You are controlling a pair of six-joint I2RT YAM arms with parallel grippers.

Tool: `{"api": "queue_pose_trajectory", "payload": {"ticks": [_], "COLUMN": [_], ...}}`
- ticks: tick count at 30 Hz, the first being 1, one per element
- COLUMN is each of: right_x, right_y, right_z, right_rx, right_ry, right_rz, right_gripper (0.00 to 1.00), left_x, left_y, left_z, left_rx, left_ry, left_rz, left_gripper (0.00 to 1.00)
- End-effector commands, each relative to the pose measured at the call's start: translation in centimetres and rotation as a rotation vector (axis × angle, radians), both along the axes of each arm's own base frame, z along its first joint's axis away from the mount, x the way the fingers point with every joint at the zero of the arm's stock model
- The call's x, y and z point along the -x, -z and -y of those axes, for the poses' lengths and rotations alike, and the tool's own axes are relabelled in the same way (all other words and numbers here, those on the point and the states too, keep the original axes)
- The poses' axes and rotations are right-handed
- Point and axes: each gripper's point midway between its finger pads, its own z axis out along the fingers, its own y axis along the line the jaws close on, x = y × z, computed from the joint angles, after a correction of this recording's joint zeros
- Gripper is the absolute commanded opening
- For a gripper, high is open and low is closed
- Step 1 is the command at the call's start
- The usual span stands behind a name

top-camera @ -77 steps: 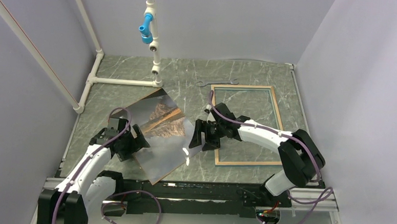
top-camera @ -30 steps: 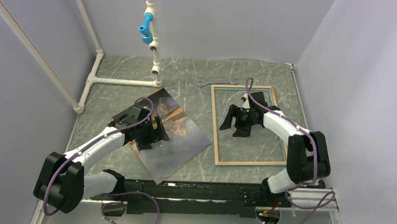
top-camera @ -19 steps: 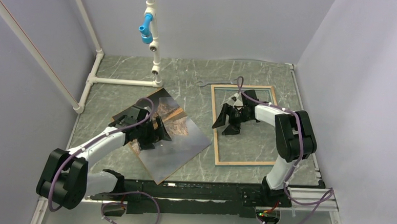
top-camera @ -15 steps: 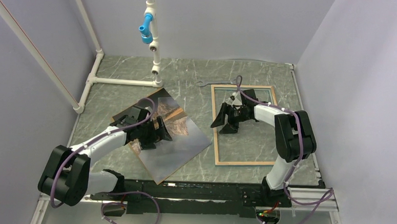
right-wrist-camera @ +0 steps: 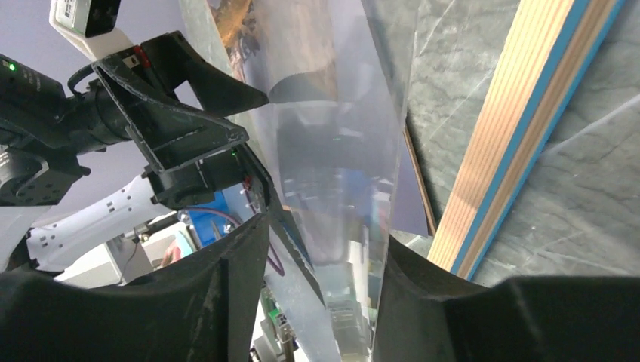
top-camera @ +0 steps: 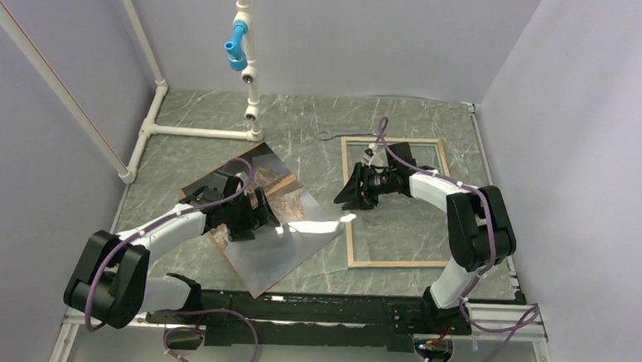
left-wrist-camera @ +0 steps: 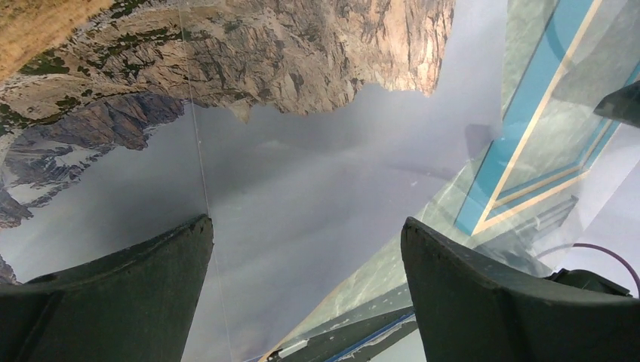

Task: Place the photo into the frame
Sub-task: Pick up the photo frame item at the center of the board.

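Our right gripper (top-camera: 346, 199) is reaching the frame's (top-camera: 396, 263) left rail, half-open astride the clear sheet (right-wrist-camera: 340, 151); left gripper (top-camera: 253, 219) is hovering wide. We are judging: pinch, lift sheet next.

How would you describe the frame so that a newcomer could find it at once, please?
Start at the green marbled table and look to its right half. The frame lies flat there, a thin empty rectangle of pale wood. Unlike the photo on the left, the table shows through it.
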Motion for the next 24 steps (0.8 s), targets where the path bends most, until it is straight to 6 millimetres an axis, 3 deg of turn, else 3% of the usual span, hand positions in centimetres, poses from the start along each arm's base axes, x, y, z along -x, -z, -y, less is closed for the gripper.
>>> {"api": "queue_pose_trajectory", "payload": {"ticks": [1, 6, 13, 24], "right_x": [0.3, 0.2, -0.1, -0.4], "right_y": [-0.7, -0.3, -1.5, -5.6], "right_z": [-0.7, 0.0, 0.6, 2.3], "right_rx": [-0.050, 0.020, 0.075, 0.163], "right_ry": [-0.018, 0.001, 0.018, 0.069], "right_rz": [0.008, 0.014, 0.051, 0.184], "right_gripper": [0.48, 0.40, 0.22, 0.04], "left_x": [-0.1, -0.1, -0.2, -0.6], "left_y": [0.2, 0.2, -0.5, -4.4], "left_z": [0.2, 0.0, 0.0, -0.6], "left_rx": [0.007, -0.002, -0.001, -0.008], "left_ry": [0.022, 0.023, 0.025, 0.011], "left_rz": [0.019, 0.019, 0.042, 0.174], "left_gripper": [0.97, 0.97, 0.97, 0.98]}}
